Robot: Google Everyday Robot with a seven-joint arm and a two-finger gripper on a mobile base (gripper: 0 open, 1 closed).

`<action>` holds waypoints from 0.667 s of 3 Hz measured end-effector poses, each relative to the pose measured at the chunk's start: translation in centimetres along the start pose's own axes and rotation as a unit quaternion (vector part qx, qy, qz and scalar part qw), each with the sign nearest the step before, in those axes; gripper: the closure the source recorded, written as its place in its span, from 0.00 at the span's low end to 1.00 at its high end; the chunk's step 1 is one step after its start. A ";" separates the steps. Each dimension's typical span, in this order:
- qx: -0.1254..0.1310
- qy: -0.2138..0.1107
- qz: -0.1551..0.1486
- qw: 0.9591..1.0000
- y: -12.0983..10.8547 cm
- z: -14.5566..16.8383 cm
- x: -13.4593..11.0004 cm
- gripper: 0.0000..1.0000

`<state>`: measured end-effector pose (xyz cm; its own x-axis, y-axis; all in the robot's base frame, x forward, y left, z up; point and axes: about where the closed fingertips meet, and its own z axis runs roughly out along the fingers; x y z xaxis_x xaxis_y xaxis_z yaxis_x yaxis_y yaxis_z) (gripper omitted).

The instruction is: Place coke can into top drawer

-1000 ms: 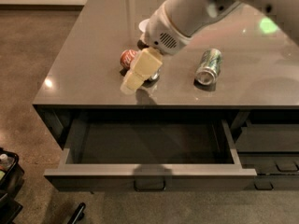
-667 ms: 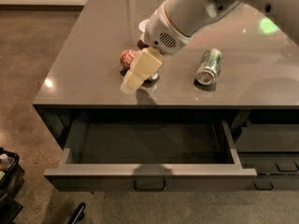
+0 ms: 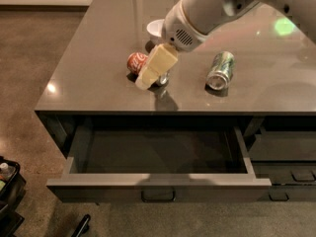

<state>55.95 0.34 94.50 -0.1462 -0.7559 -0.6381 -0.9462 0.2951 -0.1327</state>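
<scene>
Cream pincer (image 3: 148,76) over small red aluminium coke can (image 3: 136,61) lying on grey table (image 3: 94,48); grip cannot be told. Dark grey top drawer (image 3: 158,181) open.

Gripper (image 3: 152,80) at coke can (image 3: 136,61) on counter (image 3: 98,43); top drawer (image 3: 158,180) below, in front.

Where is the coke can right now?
In the camera view, the coke can lies on the countertop just left of the gripper, behind the open top drawer; the green can lies farther right.
</scene>
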 end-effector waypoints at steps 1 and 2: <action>0.006 -0.026 0.007 1.000 -2.9 2.0 -0.4 0.00; -0.019 -0.035 0.013 0.999 -4.4 5.8 -0.6 0.00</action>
<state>61.88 2.89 91.09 -0.1507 -0.7056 -0.6924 -0.9530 0.2898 -0.0878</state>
